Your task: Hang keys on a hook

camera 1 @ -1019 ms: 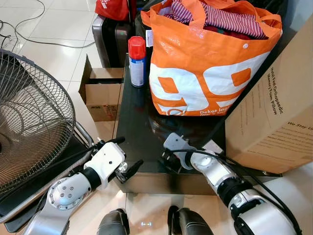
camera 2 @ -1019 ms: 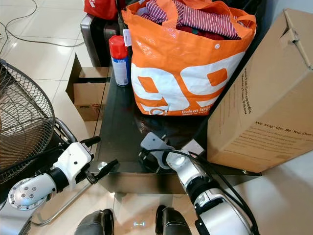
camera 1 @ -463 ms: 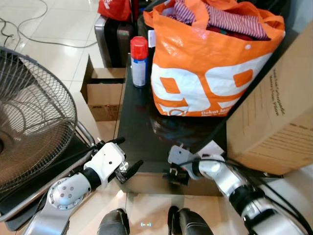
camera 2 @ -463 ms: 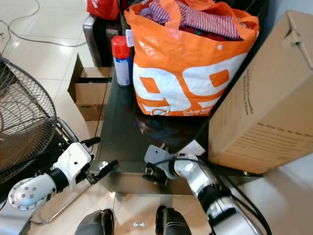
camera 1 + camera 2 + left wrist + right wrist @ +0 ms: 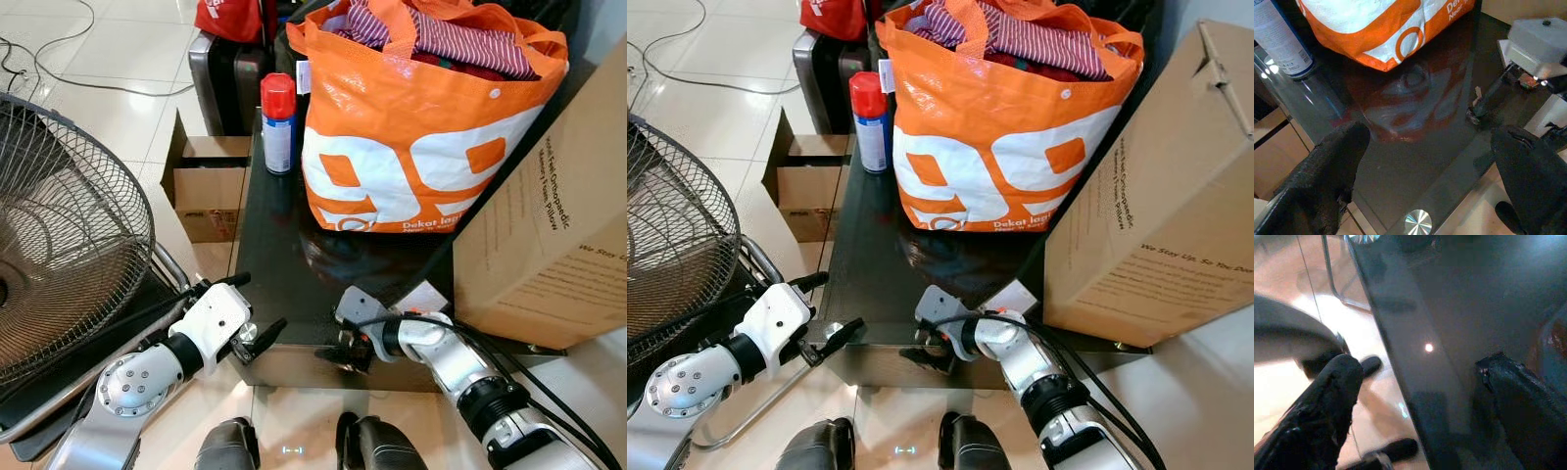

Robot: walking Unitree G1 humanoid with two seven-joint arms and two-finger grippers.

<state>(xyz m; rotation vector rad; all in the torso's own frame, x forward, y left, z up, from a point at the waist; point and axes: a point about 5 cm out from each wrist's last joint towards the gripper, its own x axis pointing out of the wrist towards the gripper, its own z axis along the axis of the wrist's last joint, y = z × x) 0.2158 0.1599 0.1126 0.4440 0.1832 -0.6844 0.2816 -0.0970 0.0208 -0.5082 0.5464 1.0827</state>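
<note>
Two pincers hover at the near edge of the dark glass surface (image 5: 269,264): our left pincer (image 5: 257,338) wide open and empty, our right pincer (image 5: 343,354) open astride that edge. We judge ourselves searching; we cannot find keys or hook, so orientation stays unknown.

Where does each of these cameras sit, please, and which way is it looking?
Left and right eye views: on the head, looking down at the dark glass table, orange shopping bag, both silver arms and the feet.
Left wrist view: on the left wrist, looking between the open left gripper across the table; the right gripper enters it.
Right wrist view: on the right wrist, straddling the table edge.
Shared: the table.
</note>
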